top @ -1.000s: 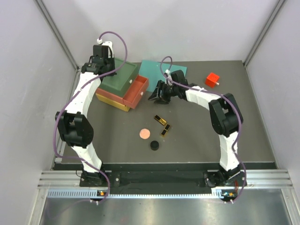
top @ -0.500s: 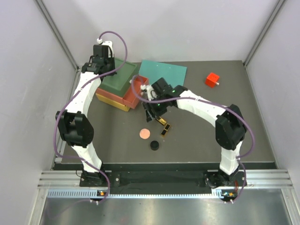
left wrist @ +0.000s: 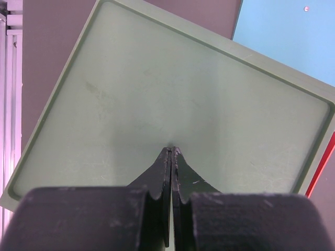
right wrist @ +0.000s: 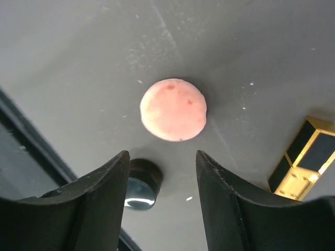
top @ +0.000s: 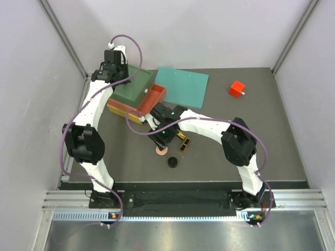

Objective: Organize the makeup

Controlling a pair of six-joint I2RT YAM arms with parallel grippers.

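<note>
Lab enclosure: plain grey walls [top: 31,104], aluminium rail [top: 298,199]

Left arm [top: 93,107] and right arm [top: 207,127] had white shells, black joint housings. Purple cable [top: 131,44] looped along each. Left tool [left wrist: 171,151] and right tool [right wrist: 162,157] were matte black; left fingers had notched inner edges.

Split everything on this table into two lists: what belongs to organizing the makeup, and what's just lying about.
Belongs to the job: pink disc; small black jar; black-and-gold cases; pulled-out red drawer, likely where they go.

Just lying about: red cube; teal mat.
</note>
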